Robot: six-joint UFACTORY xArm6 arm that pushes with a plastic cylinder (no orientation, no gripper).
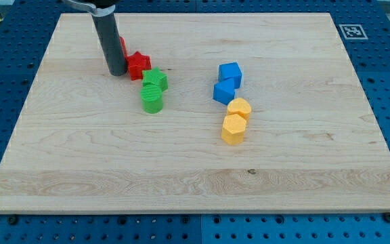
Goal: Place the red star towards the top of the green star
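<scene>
The red star (139, 65) lies on the wooden board at the view's upper left. The green star (156, 80) touches it just below and to its right. My tip (117, 73) stands at the red star's left edge, touching or almost touching it. A second red block (122, 46) is mostly hidden behind the rod, so I cannot make out its shape.
A green rounded block (152, 100) sits right below the green star. Two blue blocks (230, 72) (223, 91) stand near the middle, with two yellow blocks (239, 108) (233, 129) just below them. A fiducial tag (351, 30) marks the board's upper right corner.
</scene>
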